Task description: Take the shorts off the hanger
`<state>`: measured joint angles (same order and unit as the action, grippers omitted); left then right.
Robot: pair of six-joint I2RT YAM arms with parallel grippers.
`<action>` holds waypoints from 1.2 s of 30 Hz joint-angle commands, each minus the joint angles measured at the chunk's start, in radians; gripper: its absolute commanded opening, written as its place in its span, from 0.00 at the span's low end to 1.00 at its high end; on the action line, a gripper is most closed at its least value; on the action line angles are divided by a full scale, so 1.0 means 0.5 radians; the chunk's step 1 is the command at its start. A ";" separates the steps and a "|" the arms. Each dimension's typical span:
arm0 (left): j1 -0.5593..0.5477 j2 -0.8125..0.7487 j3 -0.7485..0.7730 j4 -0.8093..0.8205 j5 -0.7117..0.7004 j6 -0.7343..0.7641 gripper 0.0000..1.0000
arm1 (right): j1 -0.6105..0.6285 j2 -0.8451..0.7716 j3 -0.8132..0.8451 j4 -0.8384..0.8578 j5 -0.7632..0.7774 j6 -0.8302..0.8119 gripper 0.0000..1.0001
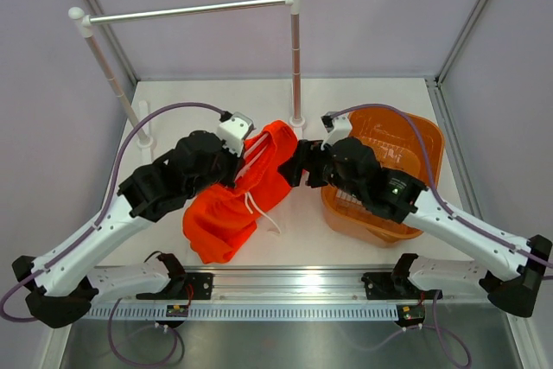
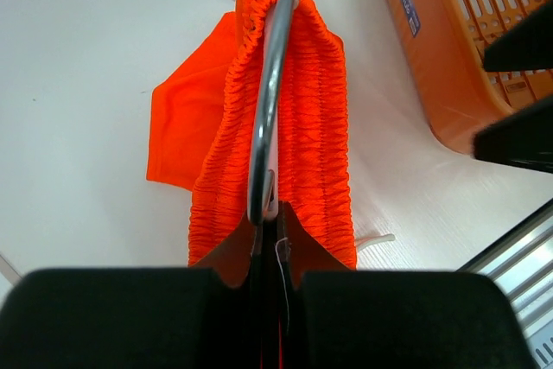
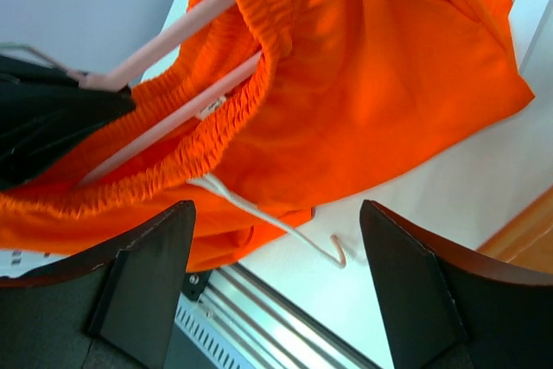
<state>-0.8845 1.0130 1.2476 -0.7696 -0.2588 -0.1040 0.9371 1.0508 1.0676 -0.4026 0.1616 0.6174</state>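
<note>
The orange-red shorts (image 1: 233, 205) hang from the pale-pink hanger (image 3: 169, 38) and trail down onto the table. My left gripper (image 1: 244, 151) is shut on the hanger's base, where the silver hook (image 2: 266, 92) begins, and holds it up; the gathered waistband (image 2: 315, 127) lies on both sides of the hook. My right gripper (image 1: 291, 164) is open and empty, right beside the shorts' waistband on their right. In the right wrist view the fingers (image 3: 147, 274) stand wide apart in front of the fabric (image 3: 380, 84), with a white drawstring (image 3: 259, 213) hanging between them.
An orange plastic basket (image 1: 429, 146) stands on the right under the right arm and shows in the left wrist view (image 2: 432, 84). A silver-and-white clothes rail (image 1: 190, 10) stands at the back, one post (image 1: 296, 66) just behind the shorts. A metal track (image 1: 294, 287) runs along the near edge.
</note>
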 commanded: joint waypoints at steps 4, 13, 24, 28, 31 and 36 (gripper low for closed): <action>-0.004 -0.084 0.017 0.058 0.085 -0.001 0.00 | 0.080 0.257 0.209 0.247 0.306 -0.029 0.84; -0.007 -0.179 -0.013 -0.013 0.134 -0.025 0.00 | 0.077 0.466 0.325 0.327 0.385 -0.044 0.82; -0.007 -0.332 -0.035 -0.077 0.168 -0.031 0.00 | 0.077 0.755 0.543 0.308 0.398 -0.063 0.67; -0.007 -0.363 -0.022 -0.099 0.189 -0.031 0.00 | 0.077 0.788 0.623 0.241 0.431 -0.084 0.45; -0.007 -0.400 -0.035 -0.099 0.223 -0.034 0.00 | 0.077 0.798 0.715 0.115 0.542 -0.148 0.14; -0.004 -0.486 -0.093 -0.081 0.254 -0.044 0.00 | -0.003 0.822 0.905 -0.173 0.711 -0.195 0.00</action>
<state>-0.8837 0.8154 1.2057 -0.8661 -0.1783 -0.1150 0.9668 1.4593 1.4399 -0.4088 0.3977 0.5522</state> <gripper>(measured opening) 0.043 0.026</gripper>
